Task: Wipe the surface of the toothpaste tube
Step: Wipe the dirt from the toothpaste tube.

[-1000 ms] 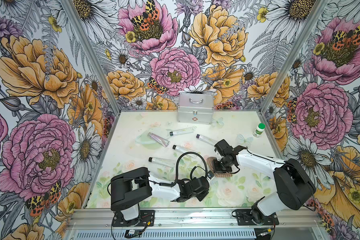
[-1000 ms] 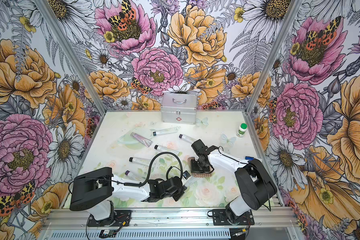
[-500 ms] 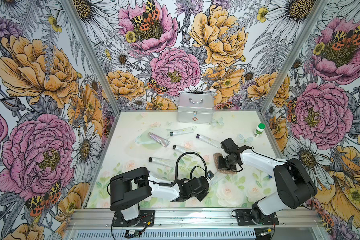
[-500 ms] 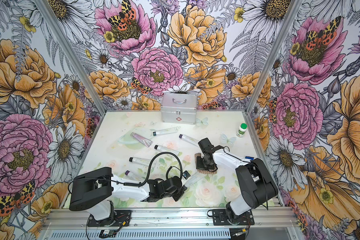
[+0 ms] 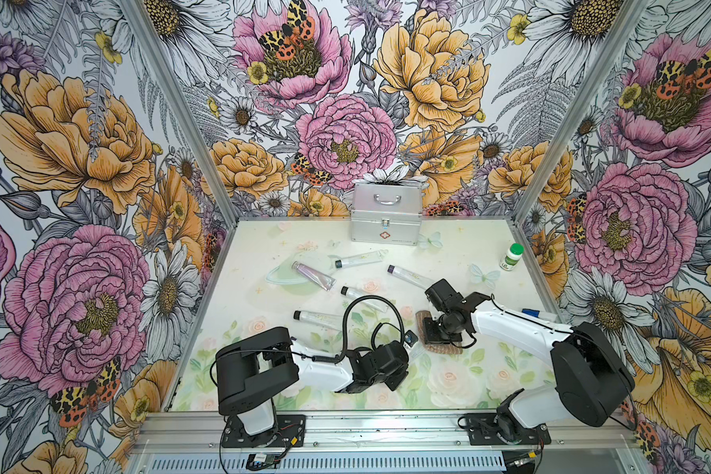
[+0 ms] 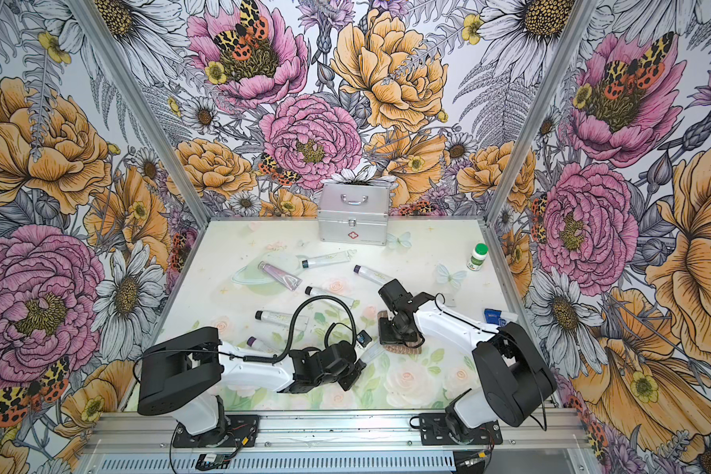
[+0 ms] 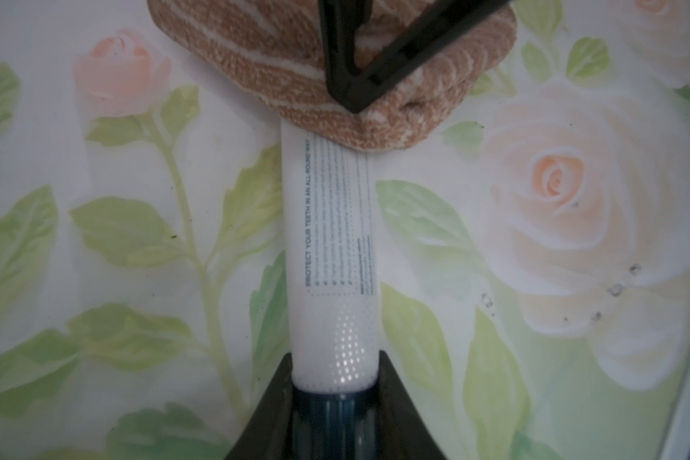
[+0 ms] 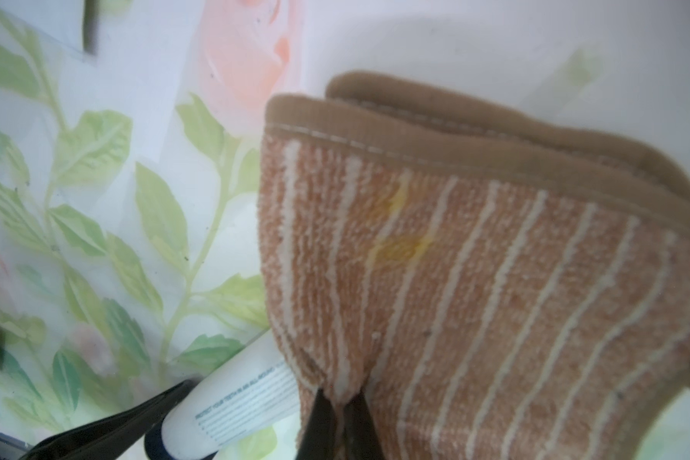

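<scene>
A white toothpaste tube (image 7: 331, 247) with a dark blue cap lies low over the table, and my left gripper (image 7: 335, 378) is shut on its cap end. The tube's far end is hidden under a folded brown towel (image 7: 279, 59) with white stripes. My right gripper (image 8: 341, 402) is shut on a fold of this towel (image 8: 494, 278), which rests on the tube (image 8: 232, 402). In both top views the towel (image 5: 444, 349) (image 6: 403, 349) sits under the right gripper (image 5: 440, 332) (image 6: 395, 332), just right of the left gripper (image 5: 407, 355) (image 6: 360, 361).
A silver first-aid case (image 5: 386, 221) stands at the back wall. Several other tubes (image 5: 358, 259) (image 5: 409, 275) (image 5: 313, 275) (image 5: 317, 316) lie across the middle of the table. A green-capped bottle (image 5: 512, 256) and a blue-and-white item (image 5: 538, 315) sit by the right wall.
My right gripper has slid the towel a little to the right and then back towards the near side, over the tube's end. The left arm and the tube have shifted slightly to the left and away from the near side.
</scene>
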### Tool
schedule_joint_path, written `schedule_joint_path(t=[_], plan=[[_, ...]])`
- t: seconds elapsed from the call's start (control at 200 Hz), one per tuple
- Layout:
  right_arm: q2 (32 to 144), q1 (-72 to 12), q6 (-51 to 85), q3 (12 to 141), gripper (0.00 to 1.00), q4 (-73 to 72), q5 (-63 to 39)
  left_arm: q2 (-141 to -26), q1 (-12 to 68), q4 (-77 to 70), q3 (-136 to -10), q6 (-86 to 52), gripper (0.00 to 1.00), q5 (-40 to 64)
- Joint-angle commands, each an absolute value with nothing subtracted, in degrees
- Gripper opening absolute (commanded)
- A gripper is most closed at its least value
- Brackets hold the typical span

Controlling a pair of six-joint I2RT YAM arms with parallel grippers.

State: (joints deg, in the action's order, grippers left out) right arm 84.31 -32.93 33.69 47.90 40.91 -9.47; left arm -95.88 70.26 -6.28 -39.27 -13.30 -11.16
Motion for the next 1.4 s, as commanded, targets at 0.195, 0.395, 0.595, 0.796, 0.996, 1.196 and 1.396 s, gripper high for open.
schedule_joint_path(t=[0.195,0.395,0.595,0.796,0.996,1.196,1.396], plan=[[91.66,-32.08,33.58,49.25,0.0,39.86,-5.98,-94.57,69.31,-3.6,-37.62,-13.35,0.29,-12.39],[92.21,-25.7,31.7,47.55,0.0,38.91,-5.28,-93.66,69.21,-3.94,-36.83,-13.66,0.29,-12.39],[90.59,-24.66,30.97,48.59,0.0,39.02,-7.78,-93.67,69.17,-4.04,-36.76,-13.7,0.29,-12.39],[89.2,-30.03,33.39,52.56,0.0,39.12,-11.04,-93.41,69.01,-4.12,-36.74,-13.64,0.29,-12.39],[91.49,-33.84,34.65,54.33,0.0,39.0,-11.32,-93.34,68.82,-4.13,-36.82,-13.67,0.29,-10.56],[96.38,-31.49,32.35,52.68,0.0,38.91,-8.54,-93.2,68.73,-4.12,-36.74,-13.69,0.29,-10.46],[96.66,-25.17,29.91,49.66,0.0,38.23,-6.62,-92.46,68.67,-4.48,-36.13,-13.97,0.28,-10.46]])
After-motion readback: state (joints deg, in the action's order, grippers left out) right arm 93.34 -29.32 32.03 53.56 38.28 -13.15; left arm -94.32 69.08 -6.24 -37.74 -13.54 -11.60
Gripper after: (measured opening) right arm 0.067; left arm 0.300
